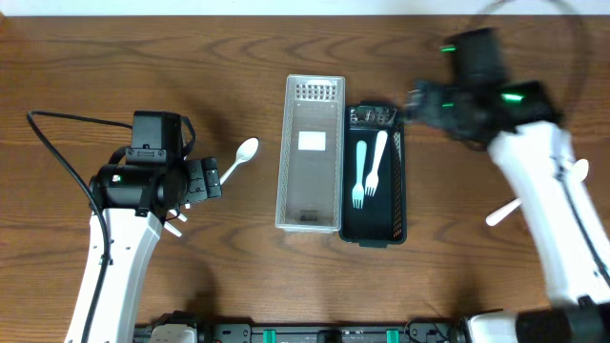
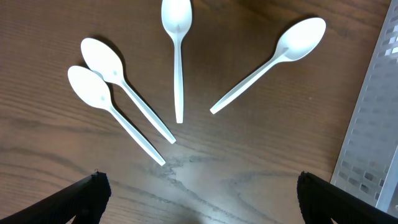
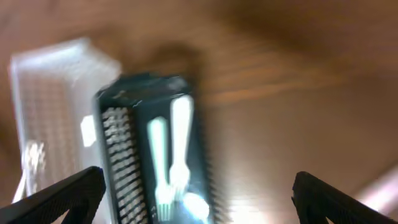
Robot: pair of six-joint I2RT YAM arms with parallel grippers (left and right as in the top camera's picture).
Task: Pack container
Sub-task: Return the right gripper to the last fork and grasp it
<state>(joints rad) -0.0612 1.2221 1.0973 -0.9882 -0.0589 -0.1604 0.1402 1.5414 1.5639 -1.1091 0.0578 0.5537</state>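
Two forks lie in the black tray at frame centre, just beside the clear tray. My right pincer hangs open above the black tray's top end, holding nothing. My left pincer gapes wide over four spoons on the worktop, left of centre. I judge the white utensil at far right comes next: drop my right pincer onto its handle, close, carry it left.

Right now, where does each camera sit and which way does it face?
Overhead: above the table, looking straight down at clear tray, black tray, left arm, right arm.
Left wrist: on left arm, looking down at four spoons; left gripper open at bottom.
Right wrist: on right arm, blurred, facing black tray and forks; right gripper open.
Shared: all three show the clear tray.
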